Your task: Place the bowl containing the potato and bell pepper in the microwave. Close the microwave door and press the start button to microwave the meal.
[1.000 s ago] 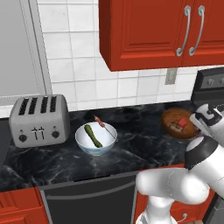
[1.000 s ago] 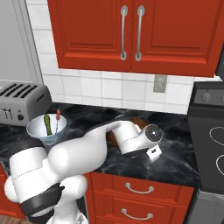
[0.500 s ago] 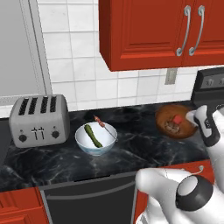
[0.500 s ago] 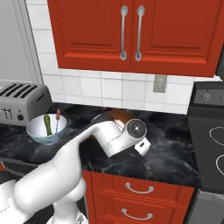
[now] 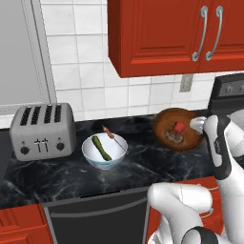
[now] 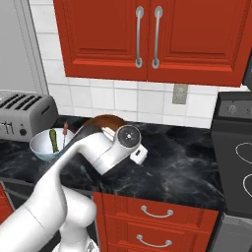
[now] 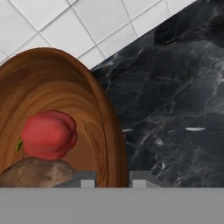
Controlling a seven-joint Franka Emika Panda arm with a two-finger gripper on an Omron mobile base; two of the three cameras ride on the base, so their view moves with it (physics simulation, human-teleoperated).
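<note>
Gripper (image 7: 113,179) clamped on the wooden bowl (image 5: 177,128) rim, bowl tilted above the tabletop (image 5: 143,162). Potato (image 7: 37,173) and bell pepper (image 7: 48,133) (loose inside) could spill if tipped further.

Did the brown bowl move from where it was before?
Yes. In the left base view the bowl, gripped at its rim, has shifted left and up off the counter, closer to the white bowl, which stayed beside the toaster.

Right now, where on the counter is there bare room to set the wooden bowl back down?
Bare black marble counter runs from the brown wooden bowl to the black stove. It is crowded left: silver toaster, then white bowl close beside it.
</note>
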